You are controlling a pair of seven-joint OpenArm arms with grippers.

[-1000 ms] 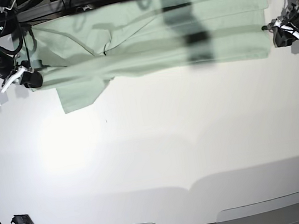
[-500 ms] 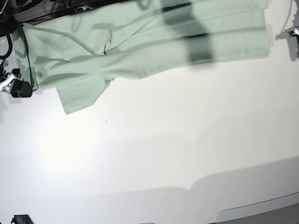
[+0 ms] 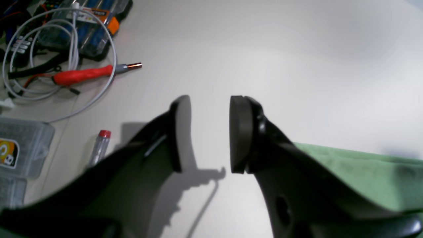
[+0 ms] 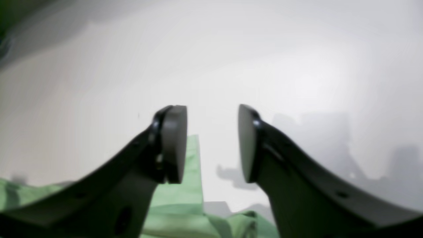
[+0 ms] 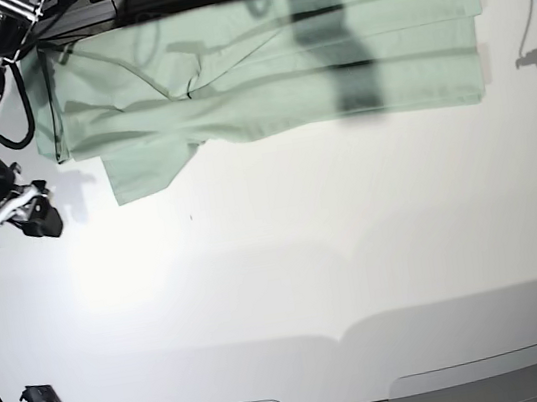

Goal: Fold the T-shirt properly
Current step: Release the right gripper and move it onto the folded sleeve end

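With both sets of jaws parted and nothing between them, the two grippers hold no cloth: left gripper [image 3: 210,134] shows two dark flat oval pads with bare white table in the gap, right gripper [image 4: 211,143] likewise, two matte black pads on curved black fingers, picture blurred. One T-shirt [image 5: 268,64], pale mint green, soft woven cloth with shallow creases, lies flat as a long band across the far edge of the table [image 5: 290,279], one flap hanging nearer at its left end; grey shadow bars cross it. In the base view the right gripper [image 5: 33,214] sits off the shirt's near-left corner, apart from it, over bare table; the left one is only a sliver at the right frame edge. Right wrist view: green folds [image 4: 185,205] below and behind the left pad, not touched. Left wrist view: shirt edge [image 3: 357,172] at right behind the finger. Beyond that gripper, clutter: one red-handled tool [image 3: 82,74], one looped white cable [image 3: 99,43], several clear plastic boxes [image 3: 19,145], one small red-capped vial [image 3: 99,147]. Table smooth, glossy white.
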